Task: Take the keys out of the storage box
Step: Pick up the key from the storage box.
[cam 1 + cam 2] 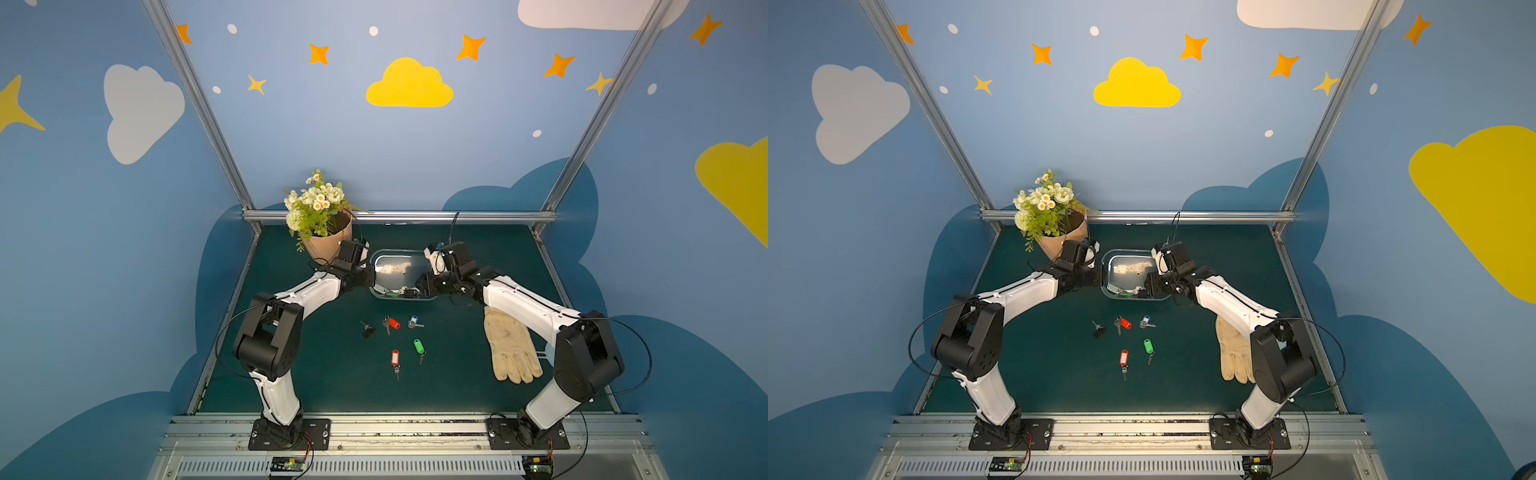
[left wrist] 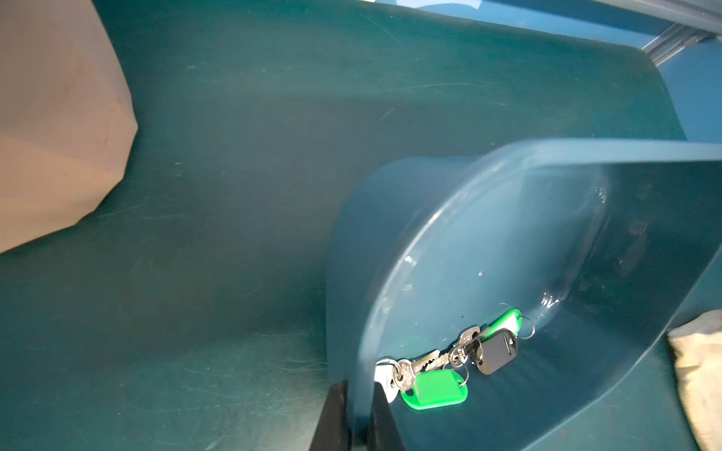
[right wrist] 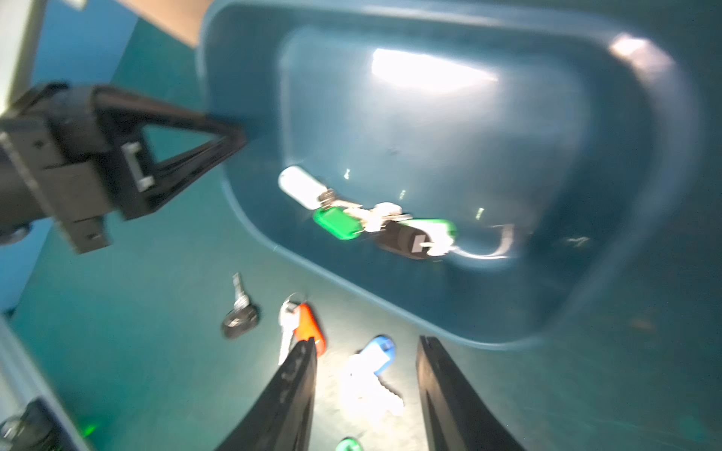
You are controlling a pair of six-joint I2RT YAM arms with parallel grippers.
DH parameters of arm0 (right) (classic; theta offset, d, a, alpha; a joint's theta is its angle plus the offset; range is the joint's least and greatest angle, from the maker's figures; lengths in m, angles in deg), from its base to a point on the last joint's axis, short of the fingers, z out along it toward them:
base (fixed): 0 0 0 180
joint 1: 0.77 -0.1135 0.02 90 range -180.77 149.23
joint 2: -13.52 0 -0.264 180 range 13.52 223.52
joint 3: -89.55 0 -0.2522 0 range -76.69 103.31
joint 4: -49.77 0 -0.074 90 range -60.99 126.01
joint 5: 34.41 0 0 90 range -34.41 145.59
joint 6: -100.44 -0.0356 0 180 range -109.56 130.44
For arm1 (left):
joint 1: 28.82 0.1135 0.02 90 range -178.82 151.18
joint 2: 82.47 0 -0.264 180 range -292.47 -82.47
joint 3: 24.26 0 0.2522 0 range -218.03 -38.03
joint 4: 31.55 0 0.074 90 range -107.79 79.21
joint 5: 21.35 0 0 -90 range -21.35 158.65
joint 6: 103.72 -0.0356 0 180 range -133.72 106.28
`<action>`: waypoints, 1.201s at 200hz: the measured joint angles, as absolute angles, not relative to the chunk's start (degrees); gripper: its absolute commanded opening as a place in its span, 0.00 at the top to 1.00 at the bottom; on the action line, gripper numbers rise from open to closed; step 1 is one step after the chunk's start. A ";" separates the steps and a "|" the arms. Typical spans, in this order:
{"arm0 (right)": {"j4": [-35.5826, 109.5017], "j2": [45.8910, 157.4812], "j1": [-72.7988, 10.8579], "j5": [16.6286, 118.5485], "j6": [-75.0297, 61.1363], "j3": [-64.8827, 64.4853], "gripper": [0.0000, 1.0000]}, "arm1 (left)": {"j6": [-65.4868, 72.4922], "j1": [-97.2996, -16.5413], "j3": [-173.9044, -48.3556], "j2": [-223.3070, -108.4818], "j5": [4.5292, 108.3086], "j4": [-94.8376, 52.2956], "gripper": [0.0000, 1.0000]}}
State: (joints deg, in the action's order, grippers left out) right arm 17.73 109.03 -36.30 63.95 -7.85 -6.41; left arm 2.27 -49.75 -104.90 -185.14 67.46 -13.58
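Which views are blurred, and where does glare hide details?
Right wrist view: motion-blurred throughout, glare on the storage box floor and over the blue-tagged key outside it. Left wrist view: mostly sharp, keys inside clear. In both top views: sharp, pale reflection on the box floor.

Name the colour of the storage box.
Blue-grey plastic; the storage box shows best in the left wrist view.

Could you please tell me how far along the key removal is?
Done: five keys lie on the table outside the storage box. In hand: the left claw pinches the box's wall; the right claw is open and empty. Left: a cluster of tagged keys inside the box.
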 measured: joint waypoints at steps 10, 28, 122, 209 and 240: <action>17.73 110.60 -37.26 63.82 -8.28 -5.86 0.51 | 1.83 -49.99 -104.15 -185.09 68.59 -14.54 0.98; 17.83 115.12 -37.67 63.27 -8.83 -3.72 0.51 | 1.20 -50.01 -103.00 -185.07 70.41 -16.42 0.98; 16.92 128.17 -36.97 57.39 -10.25 4.13 0.41 | 0.35 -51.04 -98.21 -183.59 73.51 -23.70 0.98; 14.10 135.89 -38.26 52.74 -10.14 12.10 0.38 | 0.24 -52.04 -97.60 -182.84 74.98 -25.38 0.98; 13.92 138.29 -38.77 54.20 -10.14 15.10 0.41 | 0.61 -52.09 -97.36 -182.84 75.28 -25.71 0.98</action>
State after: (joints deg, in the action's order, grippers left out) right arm 13.92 138.29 -38.77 54.20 -10.14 15.10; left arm 0.61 -52.09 -97.36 -182.84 75.28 -25.71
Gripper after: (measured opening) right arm 0.604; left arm 0.100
